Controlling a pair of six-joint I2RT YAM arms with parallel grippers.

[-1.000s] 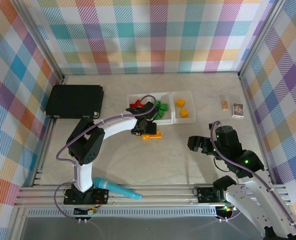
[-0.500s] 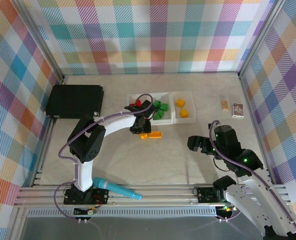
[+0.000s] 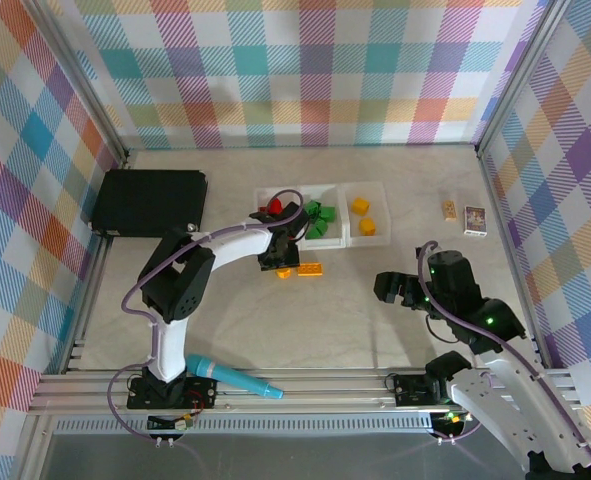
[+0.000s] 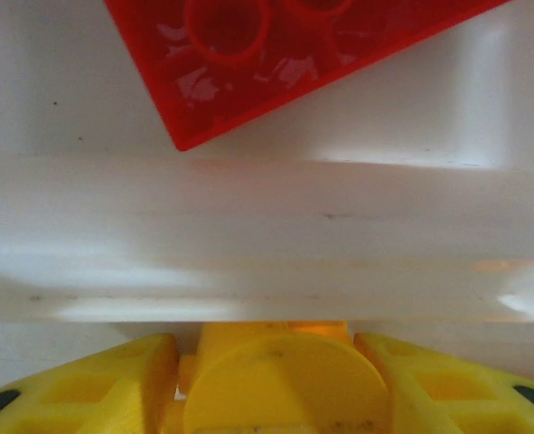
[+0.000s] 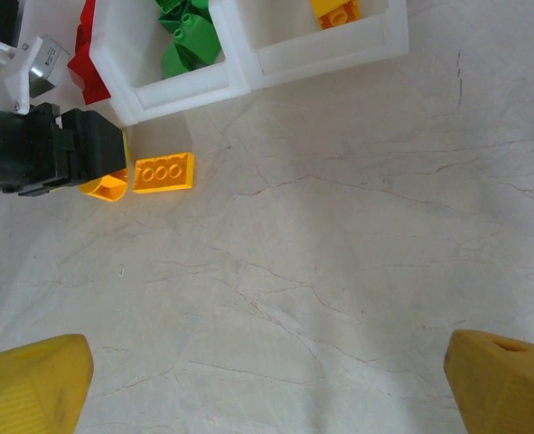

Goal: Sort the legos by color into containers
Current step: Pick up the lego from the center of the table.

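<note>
Pickup step, left gripper (image 3: 280, 264) looks clamped on a yellow-orange lego (image 5: 104, 187) just beside the near wall of the containers (image 5: 181, 90), next it needs carrying right into the rightmost bin (image 3: 367, 242) with the yellows

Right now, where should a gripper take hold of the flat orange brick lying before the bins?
Come straight down on the orange brick and pinch its two long sides. It lies flat, hollow underside up, with bare table along both. Its left end is crowded by another orange piece; the bin wall behind probably leaves enough gap.
</note>
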